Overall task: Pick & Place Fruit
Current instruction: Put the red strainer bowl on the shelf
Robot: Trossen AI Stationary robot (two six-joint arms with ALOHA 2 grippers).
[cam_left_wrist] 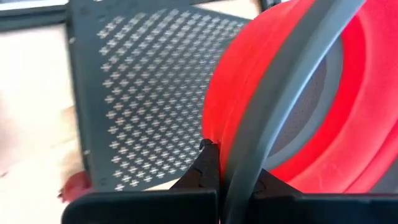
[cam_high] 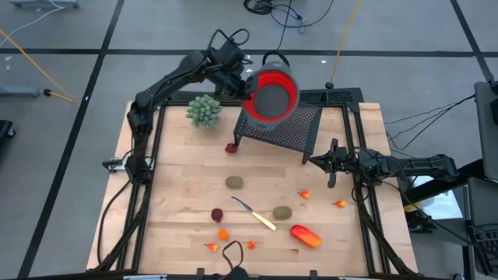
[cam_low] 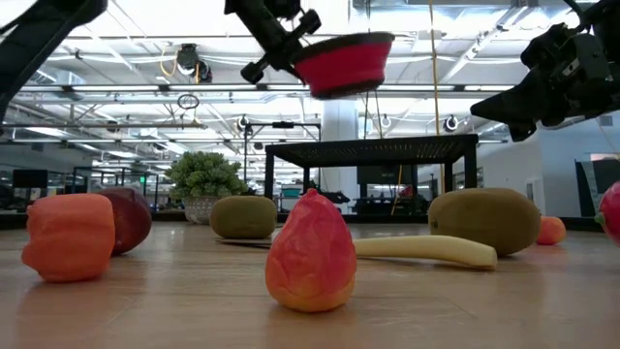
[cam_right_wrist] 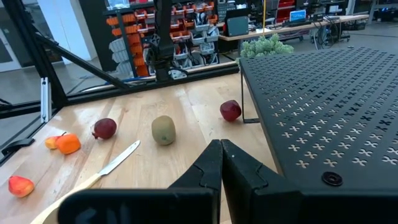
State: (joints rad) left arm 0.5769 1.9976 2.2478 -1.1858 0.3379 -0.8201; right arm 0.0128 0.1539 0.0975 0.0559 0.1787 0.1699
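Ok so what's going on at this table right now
The left gripper is shut on the rim of the red bowl, holding it in the air above the black perforated rack. The right gripper, shut and empty, hovers near the table's right edge. The fruit, kiwis included, lies on the wooden table beside a knife.

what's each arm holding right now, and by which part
The left gripper pinches the red bowl by its grey rim, above the rack. The right gripper holds nothing.
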